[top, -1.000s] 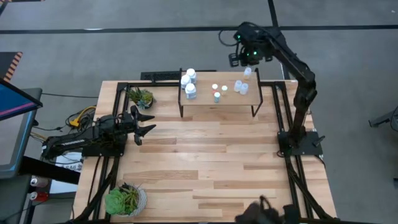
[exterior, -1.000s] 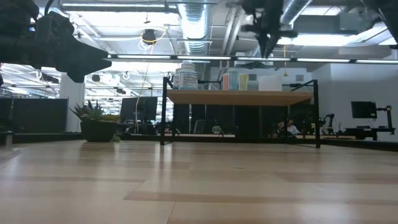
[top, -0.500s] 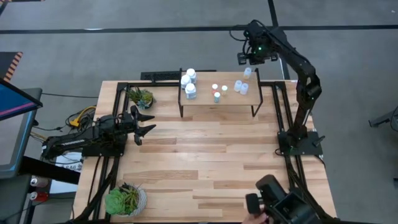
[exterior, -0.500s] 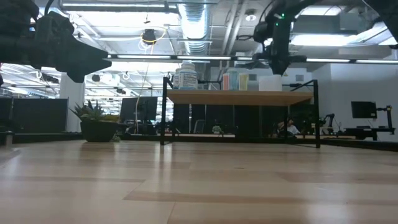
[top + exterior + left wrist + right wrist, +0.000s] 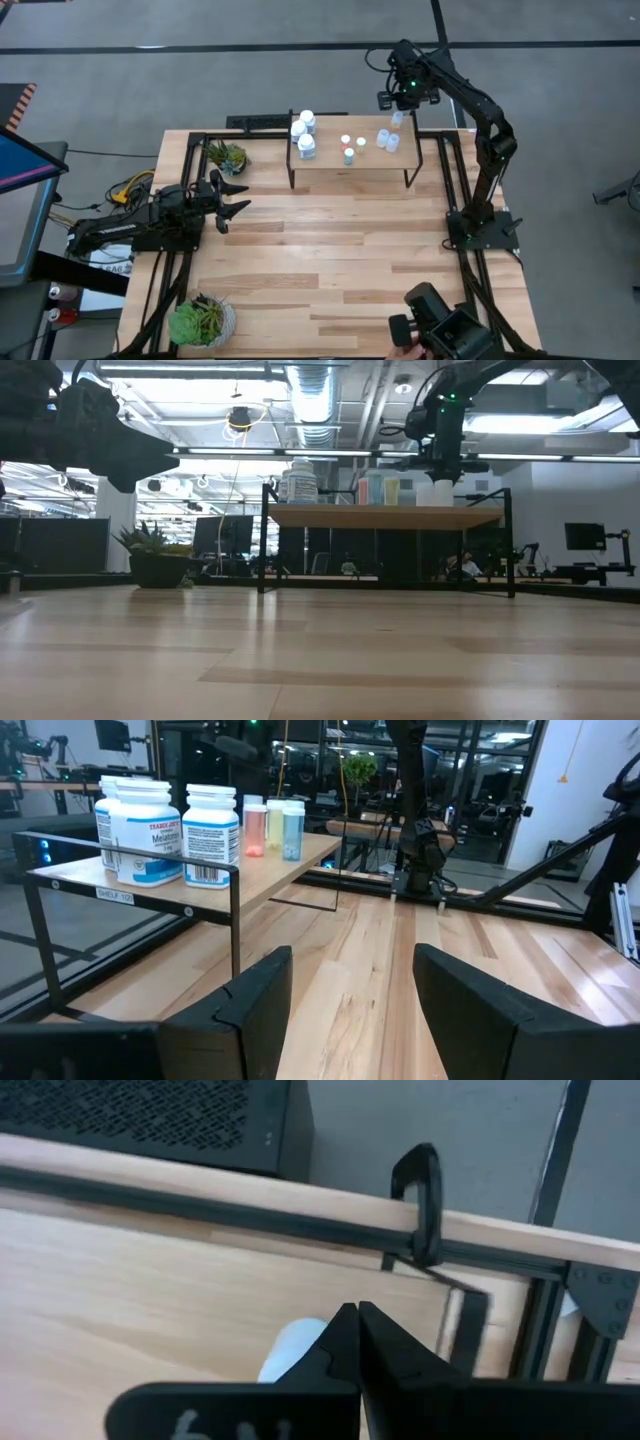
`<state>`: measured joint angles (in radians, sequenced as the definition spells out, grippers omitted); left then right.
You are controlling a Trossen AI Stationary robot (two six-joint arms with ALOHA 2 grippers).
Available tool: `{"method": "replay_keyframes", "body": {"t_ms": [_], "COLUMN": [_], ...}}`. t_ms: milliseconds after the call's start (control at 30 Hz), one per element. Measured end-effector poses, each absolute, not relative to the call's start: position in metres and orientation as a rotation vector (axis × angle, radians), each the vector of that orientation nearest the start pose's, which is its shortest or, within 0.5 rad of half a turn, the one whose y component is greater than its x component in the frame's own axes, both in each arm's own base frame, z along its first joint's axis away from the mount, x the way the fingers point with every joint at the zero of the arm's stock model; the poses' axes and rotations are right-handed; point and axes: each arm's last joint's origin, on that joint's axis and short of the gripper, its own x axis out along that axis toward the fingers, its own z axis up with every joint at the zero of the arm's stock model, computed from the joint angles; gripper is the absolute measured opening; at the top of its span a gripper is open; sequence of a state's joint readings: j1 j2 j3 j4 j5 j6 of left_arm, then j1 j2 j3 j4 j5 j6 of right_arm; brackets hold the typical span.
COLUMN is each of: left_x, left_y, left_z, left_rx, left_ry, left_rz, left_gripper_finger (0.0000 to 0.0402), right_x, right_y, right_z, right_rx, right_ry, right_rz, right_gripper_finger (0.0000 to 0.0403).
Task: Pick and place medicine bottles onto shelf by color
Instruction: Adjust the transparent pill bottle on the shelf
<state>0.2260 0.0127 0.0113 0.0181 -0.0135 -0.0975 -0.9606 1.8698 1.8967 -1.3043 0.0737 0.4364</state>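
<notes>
We see the right gripper raised over the far right end of the shelf, its jaws pressed together with nothing between them. In its own wrist view the two dark fingers meet at their tips, and a pale-blue bottle shows just below and behind them; we think it is not touched, though the fingers hide much of it. From above, that bottle stands right under the jaws at the shelf's back right corner, with two more pale-blue bottles just beside it toward the table's near side.

Farther from the jaws, along the shelf toward its middle, stand three small bottles, one pink, one yellow and one pale blue, and at the opposite end three larger white bottles stand grouped close together. In the low view the gripper hangs just above the shelf board.

The left gripper waits well above the left side of the table, well apart from the shelf, its jaws spread wide and holding nothing; past its fingers the white bottles show on the shelf's near end.
</notes>
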Motion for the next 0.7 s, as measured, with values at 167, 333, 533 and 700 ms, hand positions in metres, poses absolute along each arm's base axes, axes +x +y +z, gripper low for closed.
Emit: {"method": "replay_keyframes", "body": {"t_ms": [167,333,533,700], "left_x": [0.095,0.095,0.095,0.095], "left_y": [0.022,0.022,0.022,0.022], "left_z": [0.168,0.168,0.168,0.168], "left_rx": [-0.095,-0.095,-0.095,-0.095], "left_ry": [-0.029,-0.029,-0.028,-0.028], "left_rz": [0.239,0.239,0.239,0.239], "left_gripper_finger": [0.0197,0.0197,0.0196,0.0197], "right_x": [0.218,0.224,0.23,0.236], "right_y": [-0.297,-0.288,-0.282,-0.278], "right_z": [0.33,0.329,0.328,0.329], "right_rx": [0.907,0.915,0.925,0.919], "right_ry": [1.026,1.072,1.075,1.074], "right_rz": [-1.129,-1.094,-1.085,-1.075], "right_gripper_finger": [0.0013,0.0013,0.0013,0.0013]}}
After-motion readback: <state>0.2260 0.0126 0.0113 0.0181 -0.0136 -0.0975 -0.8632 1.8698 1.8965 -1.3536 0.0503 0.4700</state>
